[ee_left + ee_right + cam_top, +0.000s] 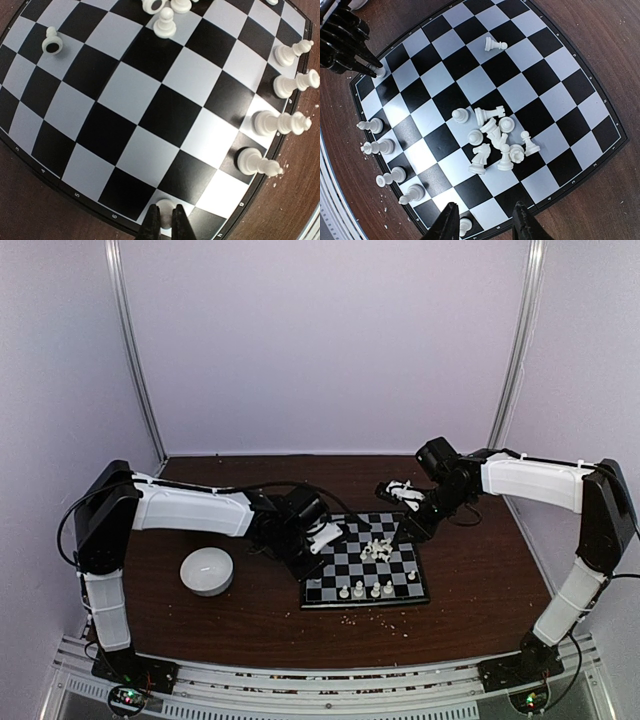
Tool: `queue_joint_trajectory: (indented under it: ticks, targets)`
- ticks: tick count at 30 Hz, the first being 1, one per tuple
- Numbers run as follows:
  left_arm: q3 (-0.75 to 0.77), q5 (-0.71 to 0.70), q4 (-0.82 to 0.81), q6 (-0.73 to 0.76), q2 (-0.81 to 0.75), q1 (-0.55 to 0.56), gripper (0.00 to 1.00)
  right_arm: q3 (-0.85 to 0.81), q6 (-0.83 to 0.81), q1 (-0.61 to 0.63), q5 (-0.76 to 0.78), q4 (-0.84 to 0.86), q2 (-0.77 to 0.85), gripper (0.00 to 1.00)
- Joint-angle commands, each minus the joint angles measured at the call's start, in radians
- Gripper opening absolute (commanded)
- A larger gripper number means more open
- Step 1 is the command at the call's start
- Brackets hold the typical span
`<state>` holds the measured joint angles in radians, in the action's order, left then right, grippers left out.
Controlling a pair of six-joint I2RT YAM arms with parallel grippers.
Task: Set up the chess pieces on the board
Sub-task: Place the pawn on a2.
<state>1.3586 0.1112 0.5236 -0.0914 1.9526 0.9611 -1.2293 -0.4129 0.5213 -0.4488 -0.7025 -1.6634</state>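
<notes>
A dark brown wooden desk (480, 580) stands inside a booth of pale lilac walls (320, 340), with metal poles (135, 350) in the back corners. The board (330, 575) lies flat near the middle of the desk, turned slightly off square to the desk's near edge. A round white bowl (207, 571) sits well to the left of the board, and pale crumbs (385, 615) are scattered just in front of the board's near edge.

The chess pieces fall into three groups. A row of four (390, 177) stands upright along the board's near edge, with a fifth piece a little further in near the right edge. A loose heap (492, 137) fills the middle of the board, with some pieces upright and several lying on their sides, pointing different ways. A lone piece (495, 45) lies flat nearer the board's far edge.

The left end effector (165, 222) reaches down at the board's left edge. Its fingertips are drawn together around a held piece (165, 206), which stands upright on a pale edge square. The right end effector (486, 215) hangs above the board's far right side with its fingers spread apart. It grips nothing and is well clear of the heap.
</notes>
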Motion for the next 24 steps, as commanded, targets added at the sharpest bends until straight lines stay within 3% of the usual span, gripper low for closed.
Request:
queue_joint_trajectory:
  ticks: [1, 24]
  targets:
    - [-0.027, -0.010, -0.017, 0.006, -0.001, -0.002, 0.03, 0.007, -0.003, 0.002, 0.009, 0.000, 0.001, 0.37]
    - [-0.047, -0.019, -0.024, 0.009, -0.032, -0.002, 0.04, 0.004, -0.003, 0.002, 0.005, -0.002, -0.004, 0.38]
